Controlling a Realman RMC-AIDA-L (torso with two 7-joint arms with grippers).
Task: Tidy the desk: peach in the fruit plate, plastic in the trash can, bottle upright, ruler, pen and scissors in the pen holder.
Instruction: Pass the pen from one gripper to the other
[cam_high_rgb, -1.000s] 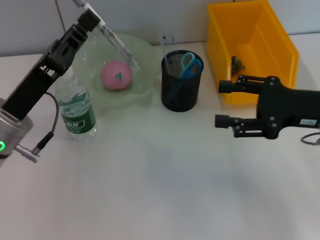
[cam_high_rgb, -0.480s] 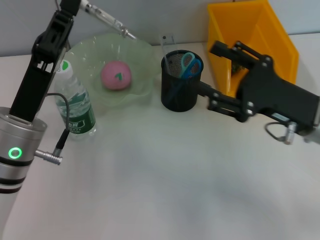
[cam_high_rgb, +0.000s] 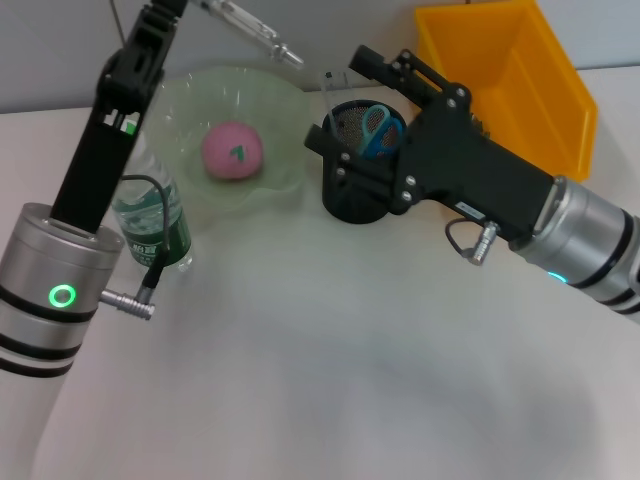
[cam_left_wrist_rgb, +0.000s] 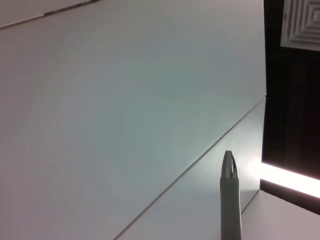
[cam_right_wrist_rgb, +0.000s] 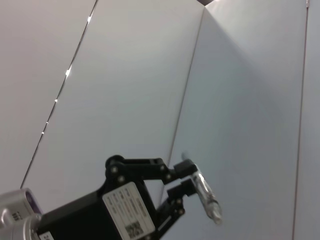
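Up from the head cam: my left claw (cam_high_rgb: 170, 12) is raised high at the back over the pale green translucent fruit plate (cam_high_rgb: 285, 100), pinched on the clear plastic pen (cam_high_rgb: 255, 28), which slants out over the plate's far rim. The pink round peach (cam_high_rgb: 232, 152) sits in that plate. The clear water bottle with the green label (cam_high_rgb: 150, 225) stands upright just beside it, partly behind my left arm. My right claw (cam_high_rgb: 346, 100) is spread wide, hanging over the black mesh pen holder (cam_high_rgb: 355, 200); the blue-handled scissors (cam_high_rgb: 380, 128) and the clear ruler (cam_high_rgb: 328, 85) stick up out of it. The yellow plastic bin (cam_high_rgb: 520, 90) is behind my right arm.

Left wrist cam: just the pen's tip against a bare wall.

Right wrist cam: looking across at my left claw, both fingers (cam_right_wrist_rgb: 181, 191) clamped on the pen, its tip poking out past them.
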